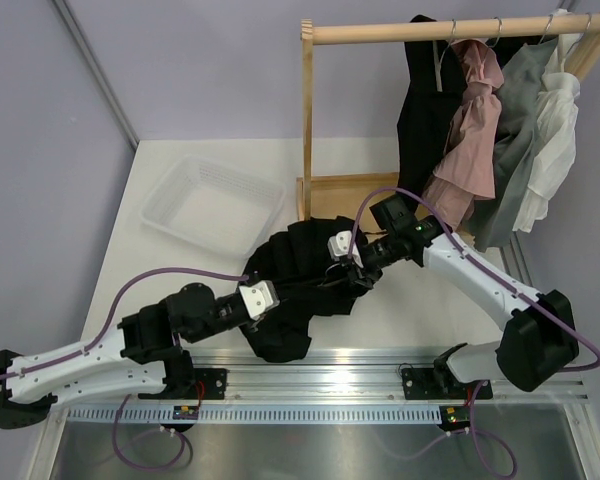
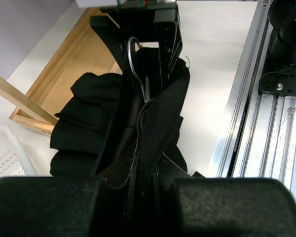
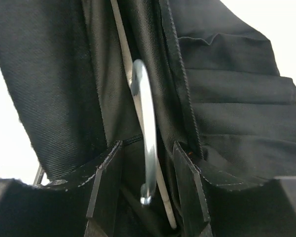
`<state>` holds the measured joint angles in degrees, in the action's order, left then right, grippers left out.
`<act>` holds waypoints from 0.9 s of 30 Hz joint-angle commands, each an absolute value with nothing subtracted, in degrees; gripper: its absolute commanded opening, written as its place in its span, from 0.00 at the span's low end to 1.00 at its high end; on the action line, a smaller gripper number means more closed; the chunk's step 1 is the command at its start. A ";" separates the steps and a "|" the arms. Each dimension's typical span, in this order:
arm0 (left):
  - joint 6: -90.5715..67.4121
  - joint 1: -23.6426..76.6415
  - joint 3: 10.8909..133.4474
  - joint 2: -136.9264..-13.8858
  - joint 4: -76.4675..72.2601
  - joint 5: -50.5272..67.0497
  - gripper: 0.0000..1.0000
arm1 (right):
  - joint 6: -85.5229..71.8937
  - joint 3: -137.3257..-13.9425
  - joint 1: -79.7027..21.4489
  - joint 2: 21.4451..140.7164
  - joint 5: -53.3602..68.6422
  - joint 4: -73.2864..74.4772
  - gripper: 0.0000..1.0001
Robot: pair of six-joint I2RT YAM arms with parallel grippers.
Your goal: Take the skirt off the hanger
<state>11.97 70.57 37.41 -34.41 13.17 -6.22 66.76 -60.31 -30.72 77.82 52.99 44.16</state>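
Now our left tool (image 1: 278, 294) pinches the skirt (image 1: 300, 250), while the right tool (image 3: 148, 153) gapes around the hanger hook (image 3: 144, 113). We should close squarely on that hook, then pull straight.

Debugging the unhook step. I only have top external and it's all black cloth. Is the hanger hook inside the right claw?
Observer: Yes. On the right wrist camera the hanger hook stands between the fingers of the right claw. The jaws are apart and not pinching it.
Operator: Left claw?
Observer: The left wrist camera shows the left claw shut on the skirt at its waistband, which runs straight up to the right claw.
Operator: Hook caught in cloth?
Observer: Its tip shows bare, with a waistband edge on each side.
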 commanded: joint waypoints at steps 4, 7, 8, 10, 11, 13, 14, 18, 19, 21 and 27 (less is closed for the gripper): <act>11.25 70.84 40.17 -32.70 3.87 -6.41 0.00 | 63.20 -59.59 -34.63 79.54 52.38 39.38 0.52; 10.99 70.84 39.82 -32.34 3.43 -6.59 0.00 | 62.31 -60.64 -34.98 80.50 53.61 39.81 0.32; 10.90 70.84 39.73 -32.26 3.34 -6.68 0.00 | 62.49 -60.99 -34.98 80.68 53.79 40.34 0.26; 10.72 70.84 39.29 -31.82 3.25 -6.94 0.00 | 63.01 -61.78 -34.98 80.68 53.88 41.39 0.17; 10.64 70.84 39.11 -31.64 3.43 -7.03 0.00 | 63.02 -61.96 -34.98 80.51 53.70 42.27 0.08; 10.46 70.84 38.67 -30.94 3.78 -7.29 0.00 | 63.02 -62.31 -34.89 79.64 53.26 42.89 0.01; 10.46 70.84 38.50 -30.76 4.04 -7.38 0.00 | 63.10 -62.40 -34.89 79.19 52.48 43.41 0.00; 10.37 70.84 38.41 -30.50 7.02 -7.47 0.01 | 62.67 -62.67 -34.37 75.86 48.88 44.47 0.00; 9.94 70.84 38.50 -30.41 8.60 -7.99 0.04 | 62.58 -62.84 -33.76 74.37 46.52 44.73 0.00; 9.58 70.84 38.50 -29.89 9.93 -8.79 0.16 | 62.75 -62.93 -32.96 72.87 43.96 45.09 0.00; 8.26 70.84 38.14 -26.20 11.95 -13.00 0.81 | 62.84 -61.27 -30.94 68.74 35.96 46.32 0.00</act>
